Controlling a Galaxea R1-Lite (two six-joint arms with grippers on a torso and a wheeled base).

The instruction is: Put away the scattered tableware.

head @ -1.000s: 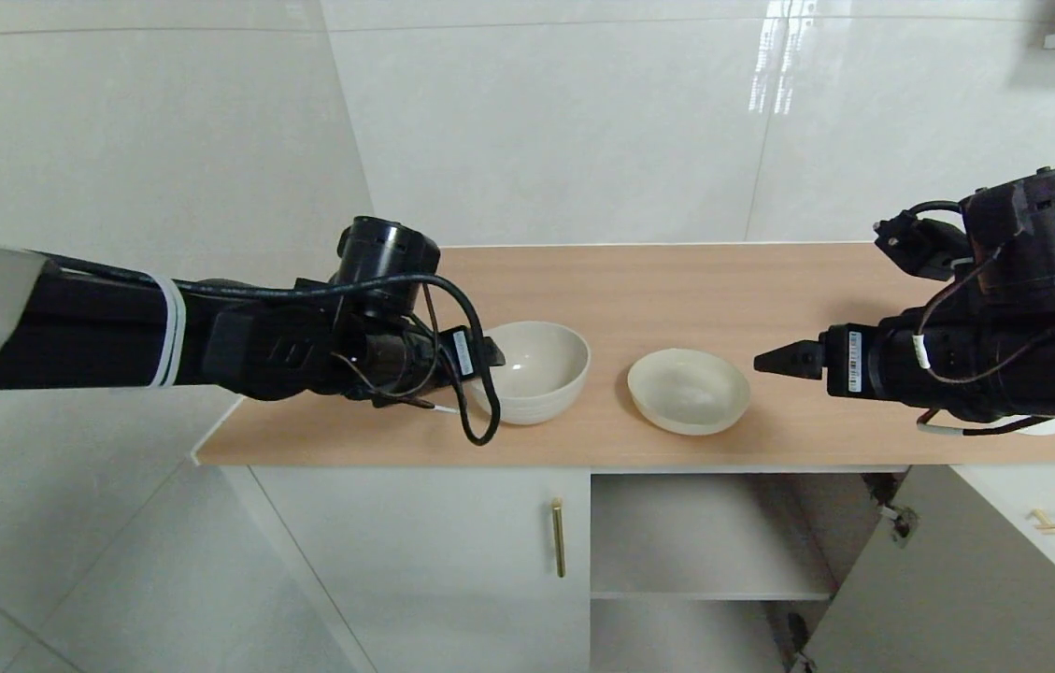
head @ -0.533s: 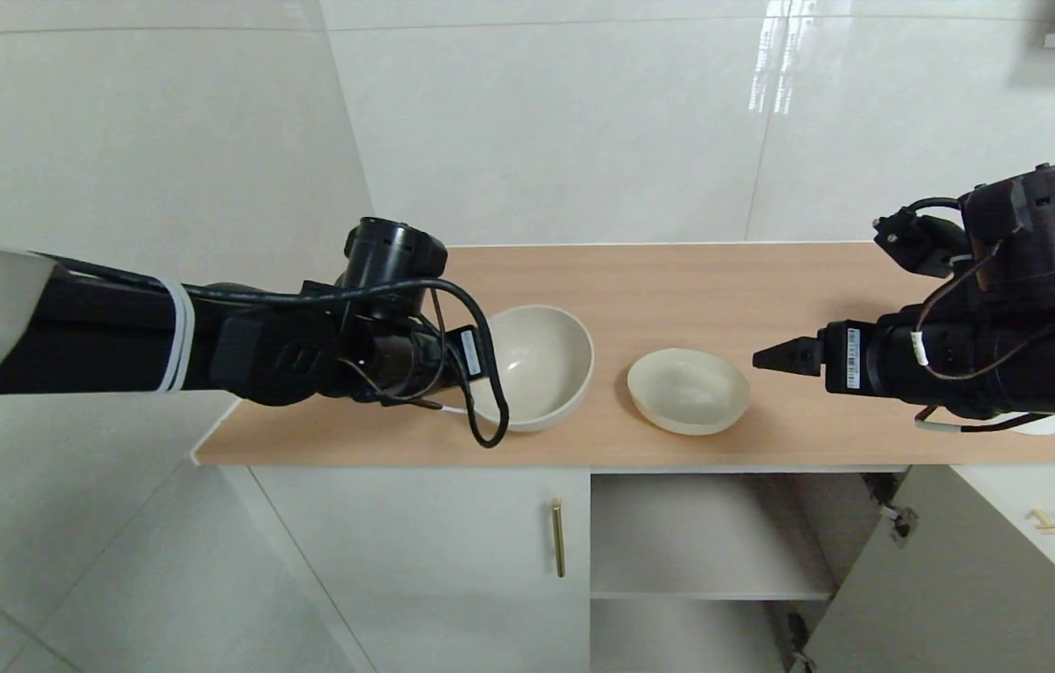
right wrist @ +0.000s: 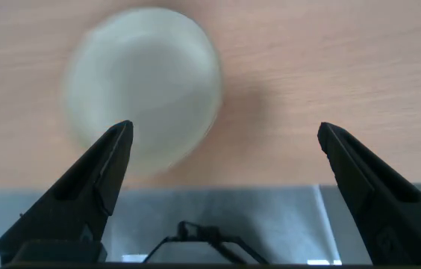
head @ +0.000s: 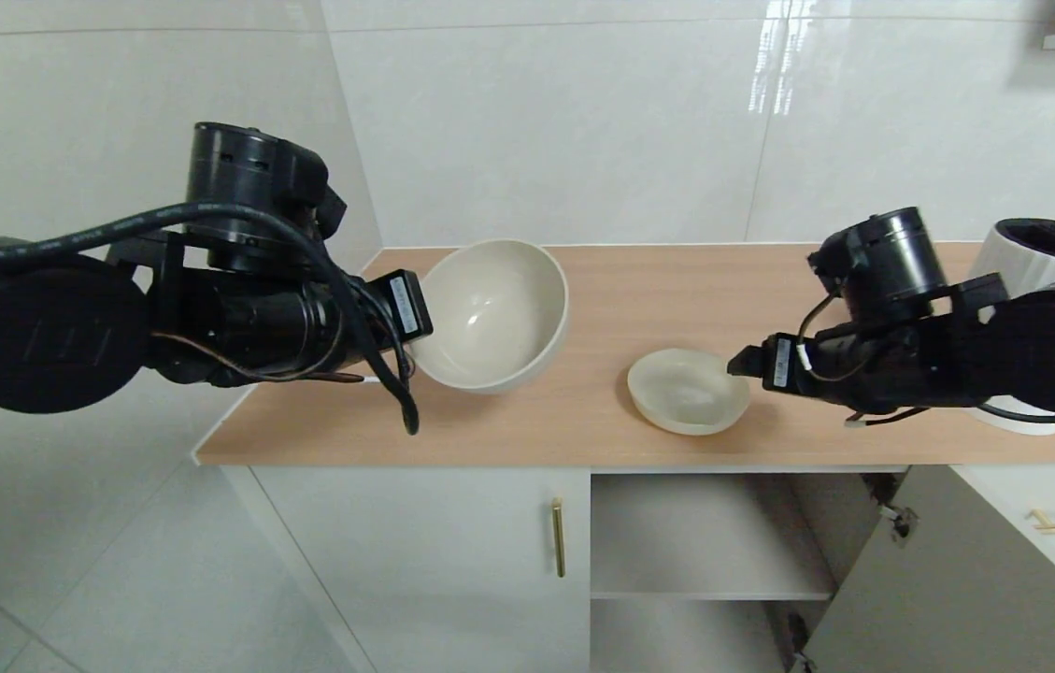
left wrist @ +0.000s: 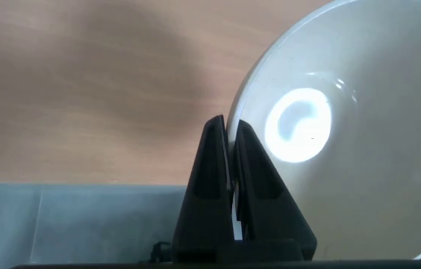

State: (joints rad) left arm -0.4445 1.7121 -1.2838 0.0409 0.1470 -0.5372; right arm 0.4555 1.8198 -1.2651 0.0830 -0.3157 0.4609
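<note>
In the head view, the left pincer is clamped on the near rim of the large bowl, in the centre-left of the frame. The bowl is tilted, its opening turned toward the camera, and it seems to be off the wooden surface. The small dish lies flat on the surface, right of centre. The right pincer is just beside its right rim; I cannot tell if it touches. At the bottom of the frame there is an open cabinet shelf.

In the left wrist view, the left pincer has its two fingers together on the bowl, with the thin rim between them. The surface lies beyond.

In the right wrist view, the right pincer has its fingers wide apart and holds nothing. The dish is ahead of them, closer to one finger than to the other, so it is not centred in the gap.

I judge that the step in hand is to lift the bowl and hold it above the surface, while the dish is not yet taken. The next move calls for a firm hold on the thin rim, because a tilted bowl can slip. The right pincer must line up with the dish rim before it closes.
</note>
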